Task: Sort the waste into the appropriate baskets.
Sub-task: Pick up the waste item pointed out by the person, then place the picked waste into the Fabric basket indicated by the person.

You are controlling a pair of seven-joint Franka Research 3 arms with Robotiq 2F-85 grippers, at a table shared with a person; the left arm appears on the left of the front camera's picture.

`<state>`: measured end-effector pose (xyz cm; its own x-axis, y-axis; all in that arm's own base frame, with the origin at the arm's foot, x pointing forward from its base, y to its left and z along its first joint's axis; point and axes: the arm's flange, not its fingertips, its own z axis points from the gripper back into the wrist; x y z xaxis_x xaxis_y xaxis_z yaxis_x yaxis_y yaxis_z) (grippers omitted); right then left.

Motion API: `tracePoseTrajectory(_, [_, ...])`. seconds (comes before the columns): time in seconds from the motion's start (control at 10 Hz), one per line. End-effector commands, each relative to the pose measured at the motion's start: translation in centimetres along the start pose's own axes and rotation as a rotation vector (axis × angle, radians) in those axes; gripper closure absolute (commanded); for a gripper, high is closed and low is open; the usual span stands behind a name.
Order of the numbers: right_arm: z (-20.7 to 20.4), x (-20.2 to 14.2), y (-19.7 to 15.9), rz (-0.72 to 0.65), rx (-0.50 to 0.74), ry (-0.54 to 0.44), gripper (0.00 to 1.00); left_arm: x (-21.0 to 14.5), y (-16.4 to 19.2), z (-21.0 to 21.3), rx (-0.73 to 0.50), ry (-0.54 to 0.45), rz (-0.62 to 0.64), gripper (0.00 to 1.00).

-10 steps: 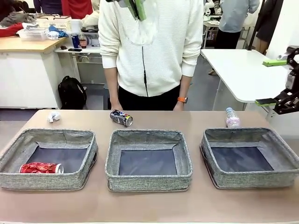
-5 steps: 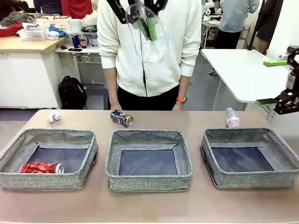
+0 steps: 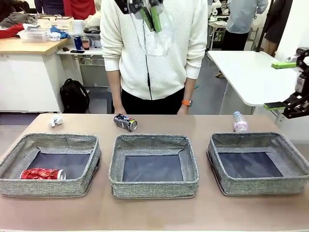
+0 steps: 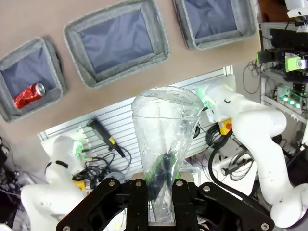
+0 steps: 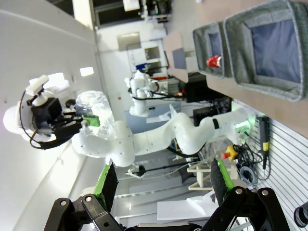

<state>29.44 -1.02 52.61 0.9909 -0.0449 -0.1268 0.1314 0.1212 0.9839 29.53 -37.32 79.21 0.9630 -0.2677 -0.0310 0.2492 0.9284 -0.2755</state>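
High above the table's far side, my left gripper [image 3: 150, 18] is shut on a clear plastic bag [image 3: 161, 36], in front of the person's chest. In the left wrist view the bag hangs from the left gripper's [image 4: 161, 179] fingers, seen against the rail beside the three grey baskets. A dented red can [image 3: 42, 173] lies in the left basket [image 3: 48, 188]. The middle basket [image 3: 153, 189] and right basket [image 3: 260, 186] hold nothing. Behind them lie a paper wad [image 3: 56, 121], a dark blue can [image 3: 125, 122] and a pink-labelled bottle [image 3: 240, 122]. My right gripper [image 3: 285, 84] hangs open at the right edge.
A person in a white top [image 3: 154, 53] stands at the table's far edge, hands low by the rim. A white side table [image 3: 246, 72] is behind my right gripper. Bare tabletop [image 3: 154, 212] runs in front of the baskets.
The left gripper has brought the clear bag down into view at the top of the front view, then shifted it slightly. The right arm and the waste on the table have not moved.
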Motion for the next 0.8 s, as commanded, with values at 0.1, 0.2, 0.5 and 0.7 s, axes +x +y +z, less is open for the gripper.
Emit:
tracePoseTrajectory(0.1, [-0.06, -0.07, 0.63, -0.015, 0.020, 0.000, 0.00, -0.28, 0.37, -0.14, 0.007, -0.004, 0.012, 0.96])
tracePoseTrajectory(0.2, [-0.06, -0.07, 0.63, -0.015, 0.020, 0.000, 0.00, -0.28, 0.37, -0.14, 0.007, -0.004, 0.012, 0.96])
tracePoseTrajectory(0.5, [-0.06, -0.07, 0.63, -0.015, 0.020, 0.000, 0.00, -0.28, 0.37, -0.14, 0.007, -0.004, 0.012, 0.96])
tracePoseTrajectory(0.7, [-0.06, -0.07, 0.63, -0.015, 0.020, 0.000, 0.00, -0.28, 0.37, -0.14, 0.007, -0.004, 0.012, 0.96])
